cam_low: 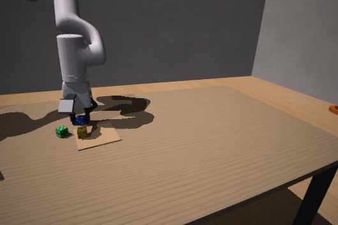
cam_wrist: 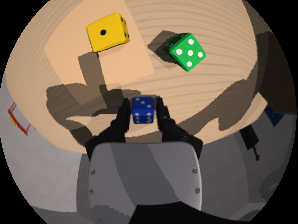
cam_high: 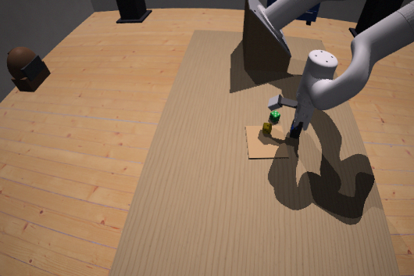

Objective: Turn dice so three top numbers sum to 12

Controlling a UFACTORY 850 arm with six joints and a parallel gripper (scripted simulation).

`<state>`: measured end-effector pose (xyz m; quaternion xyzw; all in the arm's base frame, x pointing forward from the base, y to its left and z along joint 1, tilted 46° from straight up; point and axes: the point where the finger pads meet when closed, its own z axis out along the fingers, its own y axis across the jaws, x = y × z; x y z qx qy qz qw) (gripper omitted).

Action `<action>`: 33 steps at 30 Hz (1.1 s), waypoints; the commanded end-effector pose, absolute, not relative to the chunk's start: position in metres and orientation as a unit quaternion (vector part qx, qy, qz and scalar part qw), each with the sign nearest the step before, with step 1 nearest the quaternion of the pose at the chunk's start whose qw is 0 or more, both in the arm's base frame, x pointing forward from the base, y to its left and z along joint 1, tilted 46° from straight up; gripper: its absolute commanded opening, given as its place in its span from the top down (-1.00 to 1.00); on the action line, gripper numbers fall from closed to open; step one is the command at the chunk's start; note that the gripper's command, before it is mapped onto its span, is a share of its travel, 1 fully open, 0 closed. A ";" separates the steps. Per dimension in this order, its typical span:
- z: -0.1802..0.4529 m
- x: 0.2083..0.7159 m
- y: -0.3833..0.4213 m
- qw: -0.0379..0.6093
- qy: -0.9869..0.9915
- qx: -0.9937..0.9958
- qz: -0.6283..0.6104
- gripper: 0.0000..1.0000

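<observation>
A tan mat (cam_high: 267,145) lies flat on the table. A yellow die (cam_high: 267,127) sits on the mat's far edge and shows one pip on top in the wrist view (cam_wrist: 108,31). A green die (cam_high: 275,116) lies on the bare table beside the mat and shows five on top in the wrist view (cam_wrist: 186,51). A blue die (cam_low: 80,120) lies at the mat's edge; I cannot tell whether it is on the mat. My gripper (cam_wrist: 143,104) is low over the blue die (cam_wrist: 143,110), half open, with one finger on each side of it.
A large dark wedge-shaped block (cam_high: 262,39) stands on the table behind the dice. The arm's shadow falls across the mat. An orange object (cam_low: 333,109) sits on the floor beyond the table, at the far right.
</observation>
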<state>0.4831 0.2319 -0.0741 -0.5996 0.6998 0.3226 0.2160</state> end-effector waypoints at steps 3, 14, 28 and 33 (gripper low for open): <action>-0.074 0.484 0.232 0.217 0.700 -0.600 0.322 0.05; -0.074 0.484 0.232 0.217 0.700 -0.600 0.322 0.47; -0.074 0.484 0.232 0.217 0.700 -0.600 0.322 0.47; -0.074 0.484 0.232 0.217 0.700 -0.600 0.322 0.47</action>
